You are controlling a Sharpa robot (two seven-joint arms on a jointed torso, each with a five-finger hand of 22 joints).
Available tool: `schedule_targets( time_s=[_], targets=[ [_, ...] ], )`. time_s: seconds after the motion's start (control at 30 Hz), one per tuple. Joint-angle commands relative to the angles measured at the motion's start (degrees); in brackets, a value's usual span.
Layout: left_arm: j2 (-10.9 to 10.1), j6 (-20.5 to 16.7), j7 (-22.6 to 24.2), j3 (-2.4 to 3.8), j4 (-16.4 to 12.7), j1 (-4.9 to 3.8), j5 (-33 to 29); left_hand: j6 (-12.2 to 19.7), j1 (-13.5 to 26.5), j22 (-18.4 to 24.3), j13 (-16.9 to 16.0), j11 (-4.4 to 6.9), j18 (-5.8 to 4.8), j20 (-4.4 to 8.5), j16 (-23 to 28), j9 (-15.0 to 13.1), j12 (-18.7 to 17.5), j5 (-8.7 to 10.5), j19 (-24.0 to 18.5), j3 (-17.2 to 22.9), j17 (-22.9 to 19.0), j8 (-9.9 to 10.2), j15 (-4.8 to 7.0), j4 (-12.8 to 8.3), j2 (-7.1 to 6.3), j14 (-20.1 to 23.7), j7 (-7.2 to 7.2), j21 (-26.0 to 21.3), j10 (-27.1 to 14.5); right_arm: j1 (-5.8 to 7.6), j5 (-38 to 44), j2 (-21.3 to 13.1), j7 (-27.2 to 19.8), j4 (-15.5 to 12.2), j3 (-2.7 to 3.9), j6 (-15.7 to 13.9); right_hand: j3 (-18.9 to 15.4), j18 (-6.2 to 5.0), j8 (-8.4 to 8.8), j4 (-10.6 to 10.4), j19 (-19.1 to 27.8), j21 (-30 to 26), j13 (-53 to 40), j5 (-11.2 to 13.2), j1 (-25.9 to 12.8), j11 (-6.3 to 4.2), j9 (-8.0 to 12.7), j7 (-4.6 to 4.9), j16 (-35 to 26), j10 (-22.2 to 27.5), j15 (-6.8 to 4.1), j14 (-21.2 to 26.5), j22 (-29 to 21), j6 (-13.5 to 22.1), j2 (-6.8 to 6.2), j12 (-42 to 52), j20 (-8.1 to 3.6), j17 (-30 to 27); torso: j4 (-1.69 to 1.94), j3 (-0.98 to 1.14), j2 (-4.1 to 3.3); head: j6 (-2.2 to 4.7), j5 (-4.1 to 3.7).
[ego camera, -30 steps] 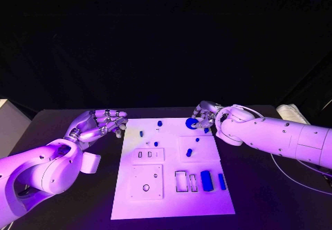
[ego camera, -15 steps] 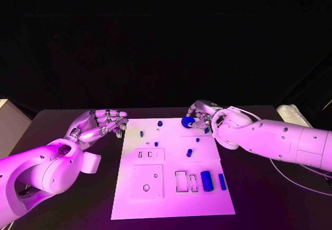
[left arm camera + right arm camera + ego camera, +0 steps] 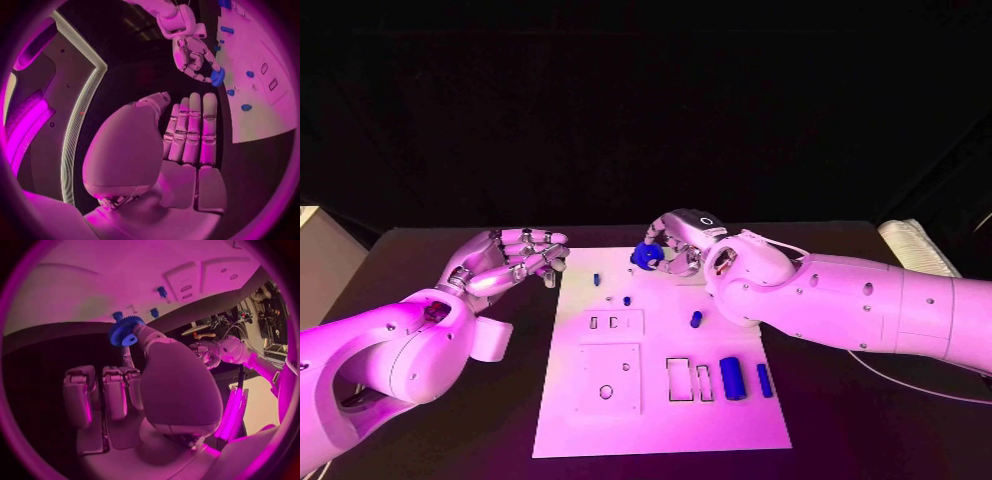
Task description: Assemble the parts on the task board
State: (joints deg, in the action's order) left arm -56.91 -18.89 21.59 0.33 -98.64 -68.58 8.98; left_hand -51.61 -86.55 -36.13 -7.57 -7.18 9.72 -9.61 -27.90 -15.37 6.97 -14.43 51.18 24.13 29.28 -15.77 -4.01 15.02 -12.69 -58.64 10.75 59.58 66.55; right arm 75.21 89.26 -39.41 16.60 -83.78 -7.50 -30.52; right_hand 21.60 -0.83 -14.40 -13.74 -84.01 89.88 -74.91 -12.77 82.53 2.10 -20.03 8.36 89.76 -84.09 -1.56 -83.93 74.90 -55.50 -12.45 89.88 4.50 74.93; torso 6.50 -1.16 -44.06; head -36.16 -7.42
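The right robot hand (image 3: 678, 243) pinches a blue gear (image 3: 646, 256) between thumb and a finger, its other fingers curled beside; in the right wrist view the toothed gear (image 3: 125, 331) sits at the fingertips with a hole through its middle. It hangs over the far edge of the white board (image 3: 661, 400), near the middle of that edge. The left robot hand (image 3: 509, 259) hovers over the black table (image 3: 877, 420) just left of the board's far left corner, fingers curled in with nothing in them; its wrist view shows the fingers (image 3: 190, 131) lying together, side by side. On the board lie several small blue pieces: two short pegs (image 3: 626, 300) towards the far left, a slanted peg (image 3: 695, 319) near the middle, and a thick bar (image 3: 731, 378) with a thinner bar (image 3: 763, 379) beside it near the right edge. Next to the bars are two upright slots (image 3: 678, 379), and to the left a square panel (image 3: 607, 379) with a small oval hole
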Motion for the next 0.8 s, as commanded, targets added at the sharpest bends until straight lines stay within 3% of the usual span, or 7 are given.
schedule_targets(
  time_s=[0.03, 0.4, 0.8],
  targets=[
    [0.21, 1.11, 0.21, 0.04, -0.11, -0.1, 0.2, 0.41, 0.03, -0.05, -0.08, 0.05, 0.81, -0.04, 0.3, -0.09, 0.37, 0.28, -0.51, 0.32, 0.1, -0.35, -0.03, -0.09, -0.21, -0.53, -0.07, 0.21, -0.35, -0.22, 4.13, 1.56, 1.43, 0.54, -0.17, -0.96, 0.27, 0.83, -0.76, -0.08, -5.99, 0.12, -15.09, 0.25, -0.86, -0.31, -0.63, -2.15, 0.24, -5.91, -0.5, -6.07, 15.1, -4.34, -0.1, 0.12, -0.44, 15.07, 0.13, -0.01, -0.05, -0.07, 0.13],
    [0.44, 1.16, 0.16, 0.04, 0.0, -0.11, 0.21, 0.41, 0.03, -0.05, -0.08, 0.05, 0.81, -0.04, 0.3, -0.09, 0.37, 0.28, -0.51, 0.32, 0.1, -0.35, -0.03, -0.09, -0.21, -0.53, -0.07, 0.21, -0.35, -1.53, 4.62, 6.15, 1.99, 4.59, -0.48, 0.41, 0.3, 0.83, -0.66, -0.15, -5.99, 0.12, -15.09, 0.43, -1.17, -0.29, -0.59, -2.11, 0.24, -5.91, -0.5, -6.07, 15.1, -4.2, -0.21, 0.12, -0.45, 15.07, 0.06, 0.03, -0.09, -0.31, 0.5],
    [0.51, 1.19, 0.14, 0.04, 0.11, -0.11, 0.21, 0.41, 0.03, -0.05, -0.08, 0.05, 0.81, -0.04, 0.3, -0.09, 0.37, 0.28, -0.51, 0.32, 0.1, -0.35, -0.03, -0.09, -0.21, -0.53, -0.07, 0.21, -0.35, -2.25, 4.61, 8.12, 2.27, 7.12, -0.63, 1.86, 0.33, 0.83, -0.47, -0.29, -5.99, 0.12, -15.09, 0.56, -1.69, -0.22, -0.51, -2.02, 0.24, -5.91, -0.45, -6.07, 15.1, -3.91, -0.34, 0.12, -0.44, 15.07, -0.11, 0.11, -0.08, -0.55, 0.84]
  ],
)
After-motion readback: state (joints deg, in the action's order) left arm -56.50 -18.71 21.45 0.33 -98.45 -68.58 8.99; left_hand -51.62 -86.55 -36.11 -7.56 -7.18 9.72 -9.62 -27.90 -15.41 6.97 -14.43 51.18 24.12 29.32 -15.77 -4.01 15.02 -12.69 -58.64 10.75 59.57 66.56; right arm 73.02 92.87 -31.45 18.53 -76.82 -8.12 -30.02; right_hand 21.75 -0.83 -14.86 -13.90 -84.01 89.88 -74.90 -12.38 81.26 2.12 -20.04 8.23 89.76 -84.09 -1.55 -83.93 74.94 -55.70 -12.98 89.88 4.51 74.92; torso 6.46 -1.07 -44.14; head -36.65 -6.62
